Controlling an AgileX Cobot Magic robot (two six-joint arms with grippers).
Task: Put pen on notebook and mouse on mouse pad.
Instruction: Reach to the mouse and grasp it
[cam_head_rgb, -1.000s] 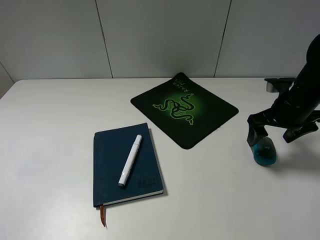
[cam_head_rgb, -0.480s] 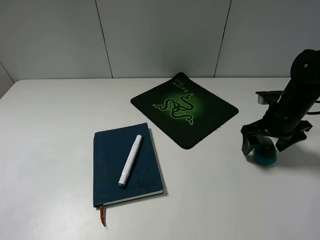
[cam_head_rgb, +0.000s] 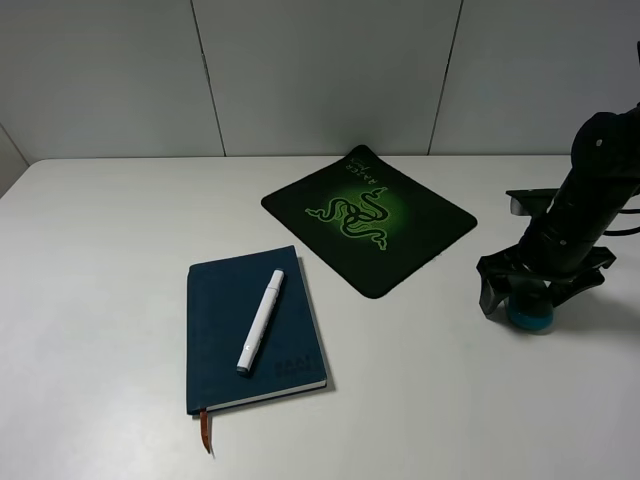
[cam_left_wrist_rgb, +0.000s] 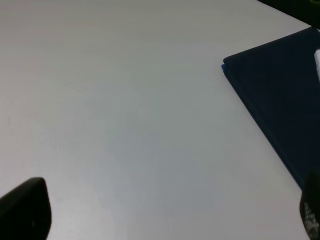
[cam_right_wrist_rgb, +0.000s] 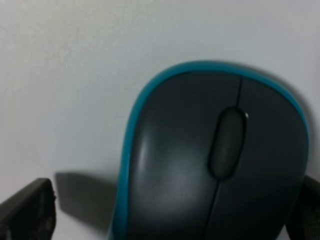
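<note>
The white pen (cam_head_rgb: 260, 320) lies diagonally on the dark blue notebook (cam_head_rgb: 215, 340) at the front left of the table. Behind it, at the table's middle, the black mouse pad (cam_head_rgb: 368, 215) with its green snake logo lies bare. The teal mouse (cam_head_rgb: 530, 318) sits on the table at the right, apart from the pad. My right gripper (cam_head_rgb: 537, 296) is lowered over it, open, one finger on each side. In the right wrist view the mouse (cam_right_wrist_rgb: 210, 165) fills the space between the fingertips (cam_right_wrist_rgb: 25, 210). My left gripper (cam_left_wrist_rgb: 167, 215) is open over bare table beside the notebook's corner (cam_left_wrist_rgb: 280, 95).
The white table (cam_head_rgb: 100, 250) meets a grey panelled wall (cam_head_rgb: 320, 70) at the back. The notebook's orange ribbon (cam_head_rgb: 208, 430) sticks out toward the front edge. My left arm is outside the exterior view.
My right gripper has moved left and down from beside and above the mouse to straddle it, and now hides most of it. Pen, notebook and pad have not moved.
</note>
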